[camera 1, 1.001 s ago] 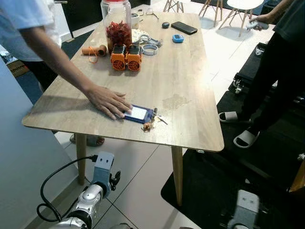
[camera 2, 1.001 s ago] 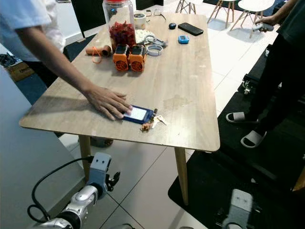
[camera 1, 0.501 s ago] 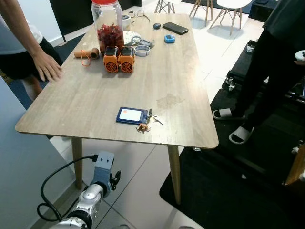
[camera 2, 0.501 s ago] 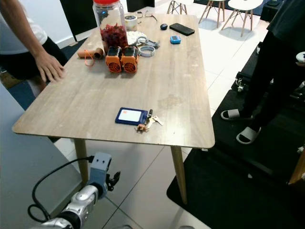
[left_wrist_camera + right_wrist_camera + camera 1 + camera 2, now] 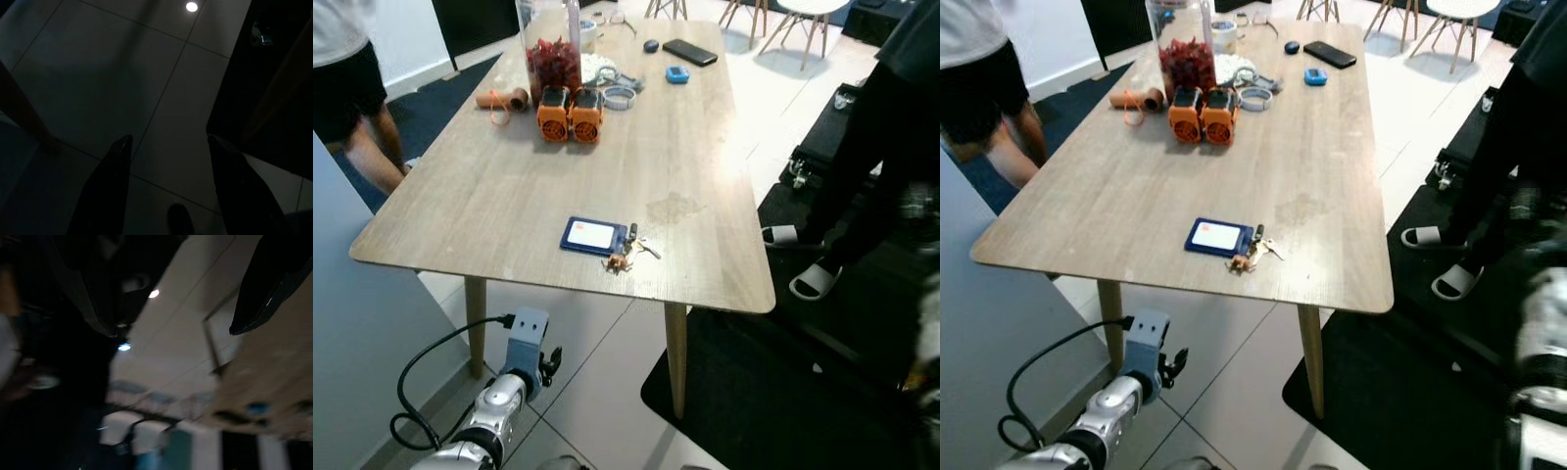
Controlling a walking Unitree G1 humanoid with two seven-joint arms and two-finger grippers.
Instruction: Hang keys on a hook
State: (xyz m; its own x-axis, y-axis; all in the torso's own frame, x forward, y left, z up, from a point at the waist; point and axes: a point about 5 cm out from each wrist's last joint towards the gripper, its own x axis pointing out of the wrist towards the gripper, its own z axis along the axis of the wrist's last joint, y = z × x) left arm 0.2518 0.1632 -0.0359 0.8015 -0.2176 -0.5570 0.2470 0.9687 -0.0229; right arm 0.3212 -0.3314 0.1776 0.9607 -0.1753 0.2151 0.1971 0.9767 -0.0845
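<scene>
1. Right now I'm seeing the keys lying on the wooden table, touching a blue card holder.
2. The left gripper is hanging low over floor tiles, fingers spread wide.
3. The right gripper is blurring, fingers wide apart.

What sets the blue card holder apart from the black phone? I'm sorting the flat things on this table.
The blue card holder lies near the table's front edge, the black phone at the far end. The holder shows a white card; the phone is plain dark. Keys are right beside the holder, none by the phone. Both lie flat.
</scene>
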